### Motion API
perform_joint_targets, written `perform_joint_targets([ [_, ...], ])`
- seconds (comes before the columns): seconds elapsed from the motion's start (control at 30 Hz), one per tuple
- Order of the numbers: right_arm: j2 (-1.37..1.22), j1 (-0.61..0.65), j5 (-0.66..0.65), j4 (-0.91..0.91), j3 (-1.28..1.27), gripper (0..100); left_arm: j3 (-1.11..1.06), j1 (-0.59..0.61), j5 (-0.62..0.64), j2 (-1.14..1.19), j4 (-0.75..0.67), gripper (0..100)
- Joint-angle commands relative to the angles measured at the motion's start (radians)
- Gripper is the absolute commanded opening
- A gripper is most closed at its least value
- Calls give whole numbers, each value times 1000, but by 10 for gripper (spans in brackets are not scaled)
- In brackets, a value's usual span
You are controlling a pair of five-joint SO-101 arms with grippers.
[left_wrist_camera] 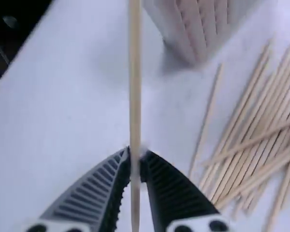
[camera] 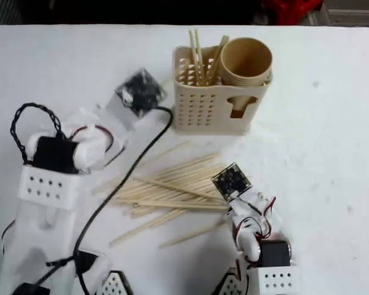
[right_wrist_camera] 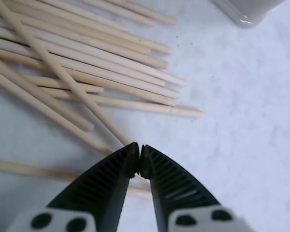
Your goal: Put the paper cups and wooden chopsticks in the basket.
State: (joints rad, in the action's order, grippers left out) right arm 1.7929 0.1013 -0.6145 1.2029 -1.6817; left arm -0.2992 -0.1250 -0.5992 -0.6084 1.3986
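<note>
A beige slotted basket [camera: 209, 101] stands at the back of the table, with a paper cup [camera: 246, 60] and a few wooden chopsticks [camera: 200, 52] upright in it. A loose pile of chopsticks [camera: 172, 190] lies in front of it. My left gripper [left_wrist_camera: 135, 162] is shut on a single chopstick [left_wrist_camera: 134, 87] that points past the basket [left_wrist_camera: 203, 29], with the pile [left_wrist_camera: 251, 154] off to one side. At the near edge of the pile [right_wrist_camera: 87, 67], my right gripper [right_wrist_camera: 138, 153] is shut; one chopstick's end reaches its tips, and I see nothing between them.
A black cable [camera: 135, 166] runs from the left arm [camera: 55, 166] across the table beside the pile. The right arm [camera: 255, 239] stands at the front edge. White tabletop lies open to the right of the basket and the pile.
</note>
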Motion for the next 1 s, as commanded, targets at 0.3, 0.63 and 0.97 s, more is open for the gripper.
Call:
perform_joint_targets([
  [0.3, 7, -7, -14, 2, -8, 21, 569, -300, 516, 378, -402, 23],
  [0.63, 7, -7, -14, 2, -8, 21, 671, -306, 542, 599, -654, 22],
  [0.97, 7, -7, -14, 2, -8, 21, 671, -297, 539, 697, -721, 25],
])
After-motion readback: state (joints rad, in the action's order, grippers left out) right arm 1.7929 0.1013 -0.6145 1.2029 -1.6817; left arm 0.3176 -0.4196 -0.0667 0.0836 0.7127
